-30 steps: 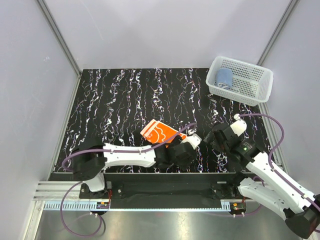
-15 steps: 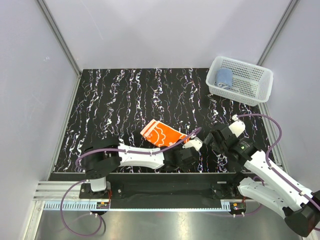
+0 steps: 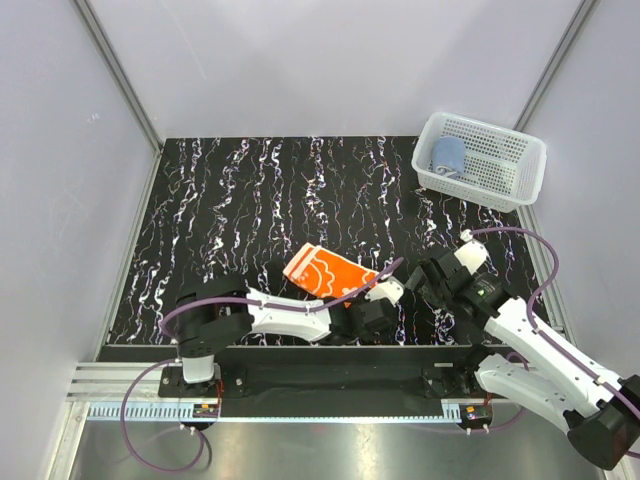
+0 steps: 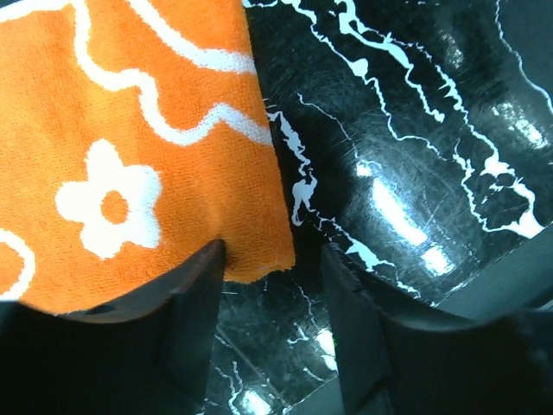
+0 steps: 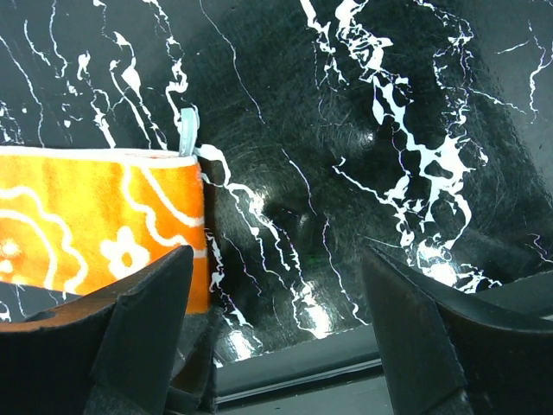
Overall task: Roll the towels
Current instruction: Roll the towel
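The orange towel (image 3: 326, 271) with white floral pattern lies flat near the front edge of the black marbled table (image 3: 230, 200). In the left wrist view the towel (image 4: 121, 147) fills the upper left, and its near corner lies just in front of my left gripper (image 4: 272, 290), beside the left finger (image 4: 177, 320). The left gripper (image 3: 353, 303) is open and holds nothing. My right gripper (image 3: 422, 284) is wide open and empty, right of the towel (image 5: 95, 225). The light blue towel (image 3: 448, 155) sits rolled in the white mesh basket (image 3: 500, 175).
The basket stands at the table's back right corner. A pale blue hanging loop (image 5: 187, 130) sticks out of the orange towel's corner. The table's front edge (image 5: 346, 359) runs just below both grippers. Grey walls close in the left, back and right.
My left arm has swung its elbow to the right, with its gripper staying at the towel's near corner. My right gripper has crept slightly left. The towel has barely shifted.
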`<action>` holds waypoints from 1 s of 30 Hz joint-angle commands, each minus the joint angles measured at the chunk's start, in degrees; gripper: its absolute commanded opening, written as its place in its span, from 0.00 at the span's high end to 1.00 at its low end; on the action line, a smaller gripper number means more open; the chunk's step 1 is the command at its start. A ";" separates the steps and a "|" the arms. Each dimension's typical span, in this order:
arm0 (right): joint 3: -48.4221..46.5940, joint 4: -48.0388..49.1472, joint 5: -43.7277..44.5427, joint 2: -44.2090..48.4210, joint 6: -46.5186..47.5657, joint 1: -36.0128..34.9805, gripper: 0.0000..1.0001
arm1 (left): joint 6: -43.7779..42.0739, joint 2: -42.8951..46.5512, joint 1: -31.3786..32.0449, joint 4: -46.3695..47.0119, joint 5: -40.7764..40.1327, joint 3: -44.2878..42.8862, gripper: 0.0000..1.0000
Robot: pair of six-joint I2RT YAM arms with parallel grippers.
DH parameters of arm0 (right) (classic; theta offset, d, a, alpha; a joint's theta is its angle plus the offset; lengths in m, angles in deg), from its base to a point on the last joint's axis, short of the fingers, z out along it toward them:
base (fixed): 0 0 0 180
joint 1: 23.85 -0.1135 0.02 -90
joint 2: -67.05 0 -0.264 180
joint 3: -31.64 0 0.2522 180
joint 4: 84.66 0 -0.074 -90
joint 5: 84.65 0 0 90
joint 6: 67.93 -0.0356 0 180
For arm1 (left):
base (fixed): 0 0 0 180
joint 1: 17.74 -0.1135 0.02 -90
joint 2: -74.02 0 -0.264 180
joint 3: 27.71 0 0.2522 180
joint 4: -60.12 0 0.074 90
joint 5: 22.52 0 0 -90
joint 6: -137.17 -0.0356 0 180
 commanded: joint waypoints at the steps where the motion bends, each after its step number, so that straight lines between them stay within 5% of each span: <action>1: -0.34 0.53 0.06 -0.25 -0.98 0.34 0.16 | 1.13 -0.35 -0.74 4.09 -1.86 2.38 0.61; 4: -0.43 0.80 -0.38 -0.07 -0.98 0.25 0.16 | 1.57 0.70 -1.97 6.03 -0.46 4.67 0.83; 8: -0.34 1.85 -1.43 -0.07 -0.72 0.25 0.16 | 1.49 2.46 -2.59 6.91 -0.10 6.43 0.99; 18: 4.05 26.34 -20.31 -2.09 4.91 0.25 0.15 | 3.59 13.53 -6.63 13.92 9.63 13.45 1.00; 30: 4.94 42.89 -28.41 -18.34 1.74 0.34 0.15 | 8.95 25.04 -14.19 21.76 20.29 23.83 1.00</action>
